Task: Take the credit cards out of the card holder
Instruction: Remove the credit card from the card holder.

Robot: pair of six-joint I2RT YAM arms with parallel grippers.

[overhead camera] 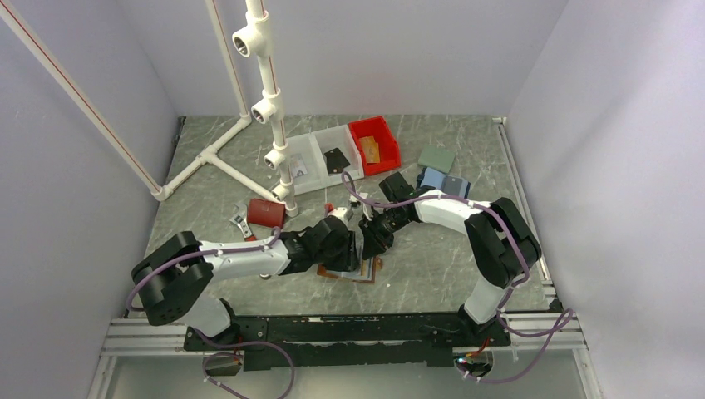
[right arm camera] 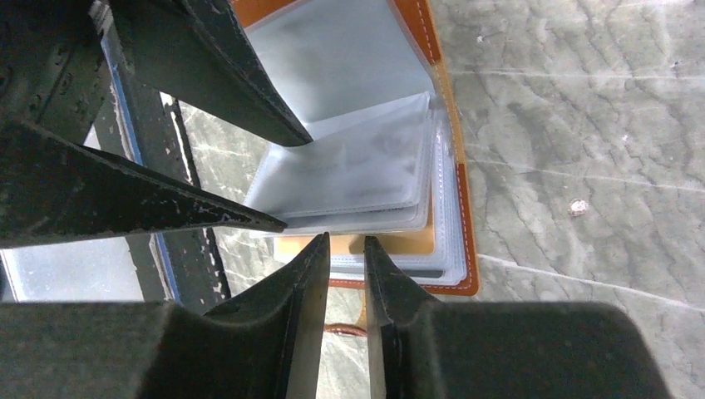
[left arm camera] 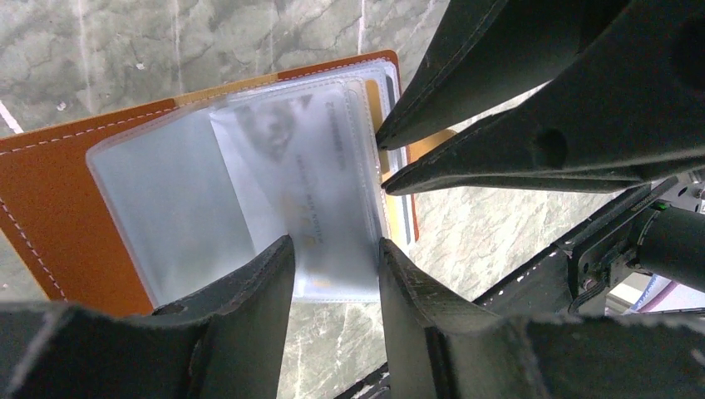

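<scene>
The card holder (left arm camera: 58, 216) lies open on the table, brown leather with clear plastic sleeves fanned out; from above it shows as (overhead camera: 367, 273). A pale credit card (left arm camera: 312, 174) sits inside the top sleeve. A tan card (right arm camera: 399, 241) pokes out beneath the sleeves. My left gripper (left arm camera: 332, 253) is open, its fingertips (left arm camera: 278, 266) straddling the near edge of that sleeve. Opposite it, my right gripper (right arm camera: 347, 241) has only a narrow gap, with its tips at the sleeve stack's edge and nothing seen clamped. Both grippers meet over the holder (overhead camera: 362, 249).
Behind stand a red bin (overhead camera: 374, 143) and clear trays (overhead camera: 320, 158). A dark red box (overhead camera: 266, 212) and a wrench (overhead camera: 239, 223) lie left, beside a white pipe frame (overhead camera: 270, 108). At the right are a blue case (overhead camera: 442, 181) and a grey-green pad (overhead camera: 436, 158).
</scene>
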